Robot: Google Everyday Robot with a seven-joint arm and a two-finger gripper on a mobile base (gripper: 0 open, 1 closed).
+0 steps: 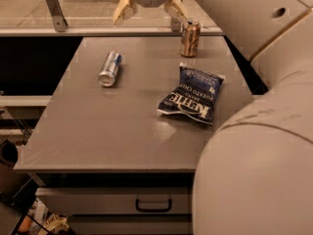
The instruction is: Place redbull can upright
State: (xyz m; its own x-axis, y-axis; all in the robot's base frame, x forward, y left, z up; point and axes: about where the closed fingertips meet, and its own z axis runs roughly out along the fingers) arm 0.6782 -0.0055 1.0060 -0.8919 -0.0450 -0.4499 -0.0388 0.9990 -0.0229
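The robot's gripper [149,18] hangs above the far edge of a grey table [98,131], its two pale fingers [123,11] spread wide. The redbull can [109,68] lies on its side on the left half of the tabletop, shiny top towards the camera and its length pointing roughly away towards the far edge. It is well apart from the gripper, nearer the camera and a little to the left. A gold-brown can [190,38] stands upright near the table's far right corner, just below the gripper's right-hand finger as seen here. A dark blue chip bag [191,96] lies flat on the right side of the table, between that can and the near edge and well clear of the redbull can. The robot's bulky pale arm [259,170] fills the right side and lower right corner of the view. Under the tabletop, a drawer front with a dark handle [153,207] faces the camera.
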